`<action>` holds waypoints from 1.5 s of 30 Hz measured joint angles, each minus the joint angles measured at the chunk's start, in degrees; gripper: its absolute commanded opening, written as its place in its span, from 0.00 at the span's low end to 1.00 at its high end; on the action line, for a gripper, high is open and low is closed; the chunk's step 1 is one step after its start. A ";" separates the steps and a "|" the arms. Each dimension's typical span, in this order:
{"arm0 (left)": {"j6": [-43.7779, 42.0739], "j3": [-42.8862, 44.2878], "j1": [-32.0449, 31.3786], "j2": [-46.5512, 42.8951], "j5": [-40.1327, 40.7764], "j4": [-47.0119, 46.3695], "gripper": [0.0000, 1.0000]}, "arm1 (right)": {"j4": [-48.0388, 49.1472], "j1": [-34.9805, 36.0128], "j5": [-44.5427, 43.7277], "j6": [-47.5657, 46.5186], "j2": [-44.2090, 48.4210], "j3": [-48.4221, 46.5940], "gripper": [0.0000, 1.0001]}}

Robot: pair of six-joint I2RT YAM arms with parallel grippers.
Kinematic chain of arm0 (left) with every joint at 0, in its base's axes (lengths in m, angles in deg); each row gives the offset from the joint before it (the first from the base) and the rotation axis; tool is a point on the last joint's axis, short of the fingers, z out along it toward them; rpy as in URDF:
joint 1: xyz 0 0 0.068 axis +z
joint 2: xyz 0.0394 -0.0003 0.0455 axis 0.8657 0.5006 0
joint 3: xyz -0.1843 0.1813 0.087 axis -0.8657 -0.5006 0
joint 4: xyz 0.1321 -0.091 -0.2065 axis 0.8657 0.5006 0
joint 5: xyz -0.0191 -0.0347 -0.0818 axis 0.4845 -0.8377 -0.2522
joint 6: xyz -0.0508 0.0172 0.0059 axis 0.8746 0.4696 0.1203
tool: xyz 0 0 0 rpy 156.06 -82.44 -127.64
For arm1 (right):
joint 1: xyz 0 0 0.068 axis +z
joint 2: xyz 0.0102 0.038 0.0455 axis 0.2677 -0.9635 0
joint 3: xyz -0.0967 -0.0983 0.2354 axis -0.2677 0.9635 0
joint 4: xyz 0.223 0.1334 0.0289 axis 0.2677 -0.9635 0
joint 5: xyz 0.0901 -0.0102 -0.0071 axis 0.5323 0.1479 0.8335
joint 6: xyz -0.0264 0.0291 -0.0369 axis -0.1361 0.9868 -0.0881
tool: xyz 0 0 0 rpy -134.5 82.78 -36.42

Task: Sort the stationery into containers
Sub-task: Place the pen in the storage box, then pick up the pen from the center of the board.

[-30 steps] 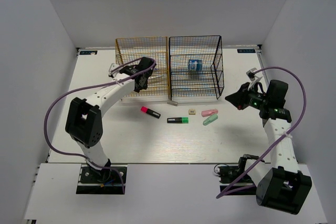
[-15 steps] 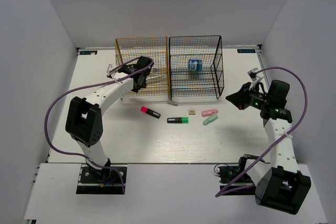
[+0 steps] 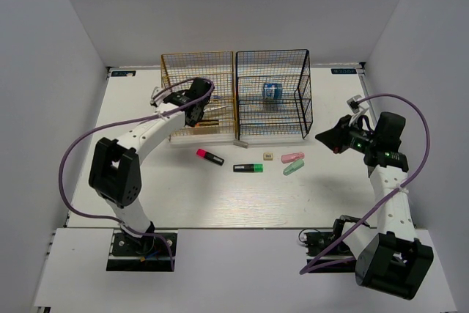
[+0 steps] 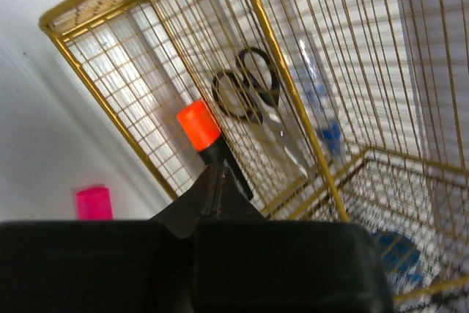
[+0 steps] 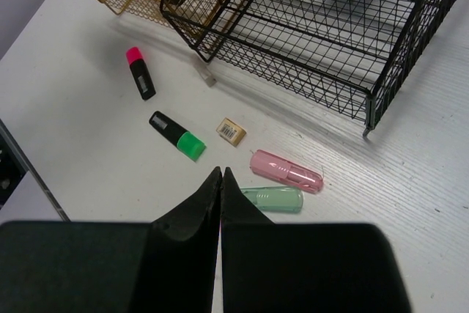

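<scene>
marker with orange cap point(image 4: 199, 125) is just past the closed left fingers point(image 4: 203, 194) inside the yellow rack point(image 4: 278, 56); right fingers point(image 5: 207, 197) are being held pressed together, empty, above the surface point(image 5: 88, 174).

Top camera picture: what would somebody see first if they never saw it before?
First, the yellow-orange wire-mesh rack and the black wire-mesh rack standing side by side at the far middle of the white table. Then the purple cables looping at both sides, and the bright bits lying in front of the racks: a pink-ended black marker, a green-ended black marker, a pink oblong piece and a mint oblong piece.
</scene>
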 measured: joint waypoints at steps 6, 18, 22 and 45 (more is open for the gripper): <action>-28.26 -9.86 -3.69 -9.77 -11.26 -16.94 0.73 | -4.50 0.11 4.74 -6.38 -1.44 -0.87 0.74; -85.94 -18.71 -15.76 -19.93 -40.59 -9.81 0.00 | -24.63 7.96 9.81 -34.38 -11.89 -9.73 0.18; -97.29 -20.96 -15.85 -19.96 -38.86 -8.00 0.43 | -26.03 10.67 10.03 -38.73 -12.17 -9.70 0.36; -145.17 -23.50 -14.82 -5.60 -44.72 -15.13 0.61 | -26.03 12.39 9.66 -43.47 -12.98 -6.75 0.44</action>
